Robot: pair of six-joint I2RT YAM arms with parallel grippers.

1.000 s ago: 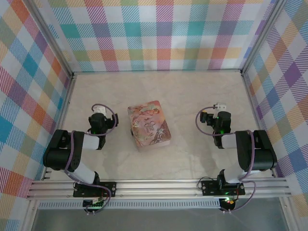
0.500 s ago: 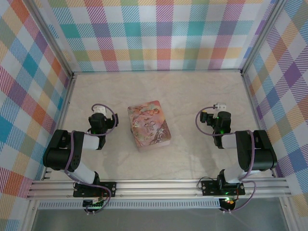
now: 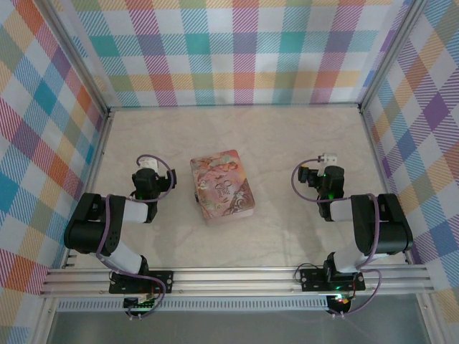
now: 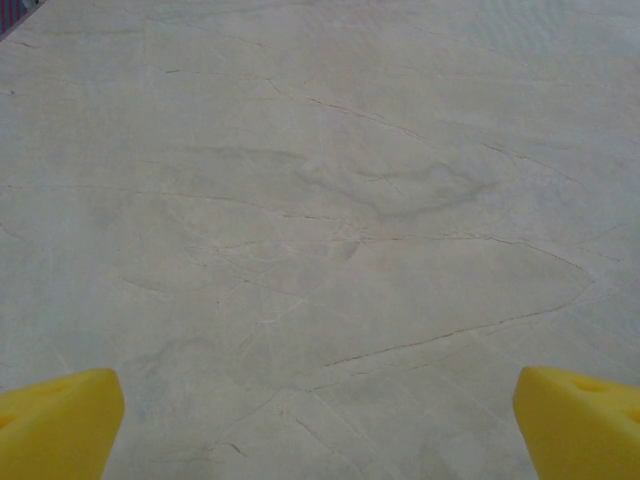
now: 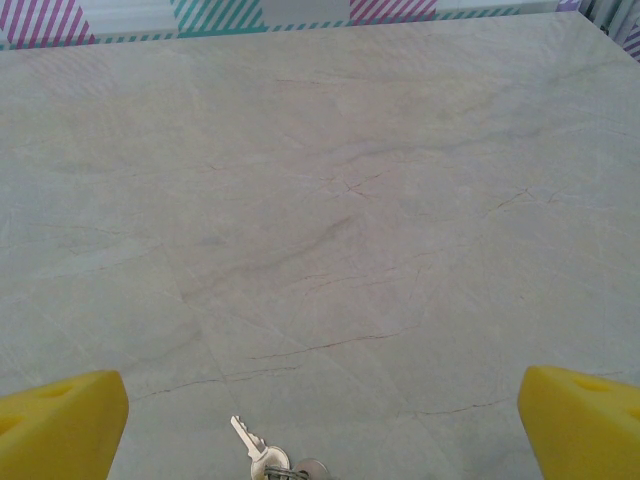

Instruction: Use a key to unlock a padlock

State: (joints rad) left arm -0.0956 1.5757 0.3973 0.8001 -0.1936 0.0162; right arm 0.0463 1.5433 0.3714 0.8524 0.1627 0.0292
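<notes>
A pale marbled desk (image 3: 287, 136) fills a booth walled with pastel plaid cloth (image 3: 237, 50) at twelve, nine and three o'clock, and an aluminium rail (image 3: 237, 276) runs along the six o'clock edge. Near the middle of the desk lies a flat rectangular box (image 3: 221, 186) with a pink and cream picture on its lid, its long side turned slightly toward eleven o'clock. A small dark object (image 3: 197, 195) touches the box's nine o'clock edge; it is too small to tell whether this is the padlock.

The left arm (image 3: 107, 222) sits folded at about eight o'clock from the box and the right arm (image 3: 369, 222) at about four o'clock, both well apart from it.

In the left wrist view the left pincer (image 4: 320, 425) is spread wide over bare desk, its yellow fingertips (image 4: 55, 420) at the two lower corners with nothing between them.

In the right wrist view the right pincer (image 5: 320, 425) is likewise wide open, its yellow fingertips (image 5: 585, 420) in the lower corners. A silver key (image 5: 250, 442) on a ring lies flat on the desk at six o'clock in that view, between the fingers but touching neither, its blade pointing toward eleven o'clock
</notes>
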